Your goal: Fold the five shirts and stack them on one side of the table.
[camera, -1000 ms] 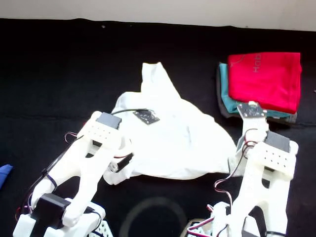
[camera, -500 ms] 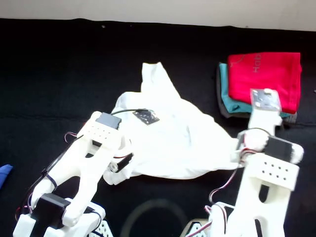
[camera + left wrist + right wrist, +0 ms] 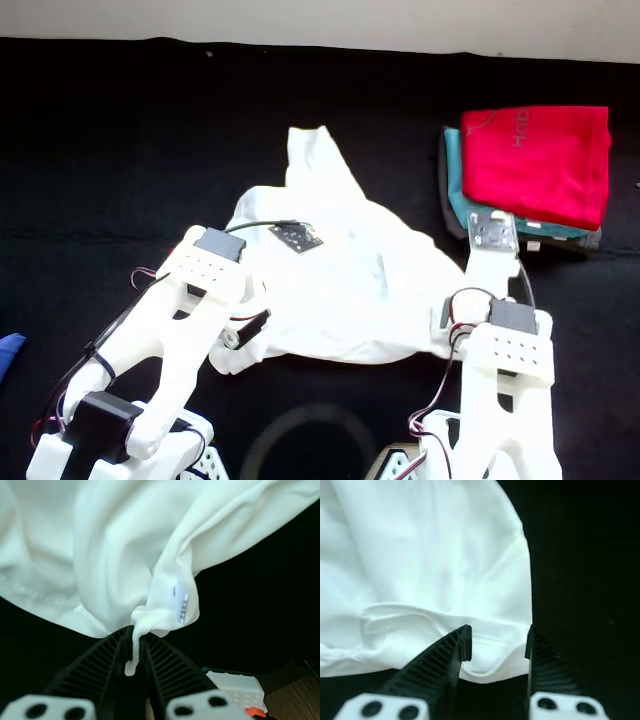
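Note:
A crumpled white shirt lies spread on the black table at the middle. My left gripper is shut on a bunched corner of the white shirt with a small label beside the pinch; in the high view that gripper sits at the shirt's front left edge. My right gripper is open, its jaws straddling the hem of the white shirt at its front right corner. The right arm stands over that corner.
A stack of folded shirts sits at the back right, a red one on top of a teal one and a dark one. A blue cloth scrap pokes in at the left edge. Bare black table surrounds the shirt.
The right arm swung out to the right, then came back left and down onto the shirt's front right corner. The left arm and the shirt stayed still.

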